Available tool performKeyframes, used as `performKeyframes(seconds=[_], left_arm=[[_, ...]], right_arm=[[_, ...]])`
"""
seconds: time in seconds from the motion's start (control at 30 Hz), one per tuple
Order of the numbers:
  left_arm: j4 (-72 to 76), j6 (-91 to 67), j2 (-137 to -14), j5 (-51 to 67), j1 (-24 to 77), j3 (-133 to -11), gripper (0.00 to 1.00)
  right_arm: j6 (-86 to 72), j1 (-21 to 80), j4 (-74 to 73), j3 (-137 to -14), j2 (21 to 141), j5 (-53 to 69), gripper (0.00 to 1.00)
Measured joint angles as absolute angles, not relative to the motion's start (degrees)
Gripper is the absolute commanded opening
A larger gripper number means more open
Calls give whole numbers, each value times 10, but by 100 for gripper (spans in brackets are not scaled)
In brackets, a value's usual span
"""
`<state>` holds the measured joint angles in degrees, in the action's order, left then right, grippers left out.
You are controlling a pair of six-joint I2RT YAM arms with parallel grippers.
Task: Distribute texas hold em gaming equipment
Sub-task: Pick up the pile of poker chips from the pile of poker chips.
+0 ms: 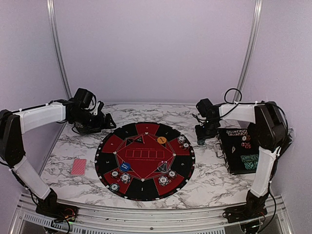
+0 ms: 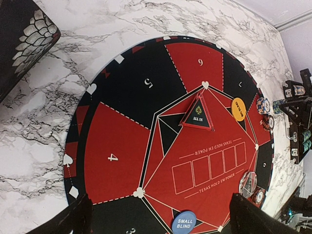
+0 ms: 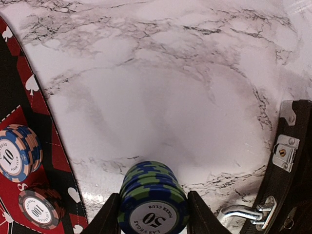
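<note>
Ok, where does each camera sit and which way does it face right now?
Top external: above and behind the bases, looking down and forward over the marble table and round mat; both arms show, with left claw and right claw.
Left wrist: on the left arm, looking across the mat toward the right side; its fingertips frame the bottom.
Right wrist: looking down on marble between mat and black case; its fingers flank a 50 chip stack.
Shared: top and left wrist both show the orange disc.
</note>
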<state>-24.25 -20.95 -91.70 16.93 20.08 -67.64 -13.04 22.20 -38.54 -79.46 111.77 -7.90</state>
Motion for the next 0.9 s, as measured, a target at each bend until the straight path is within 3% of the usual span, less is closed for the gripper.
performKeyframes(seconds=[0.9], left_arm=[[-243, -210, -917, 170, 200, -676, 99]], right_arm=[[-132, 228, -413, -825, 1117, -84, 36]])
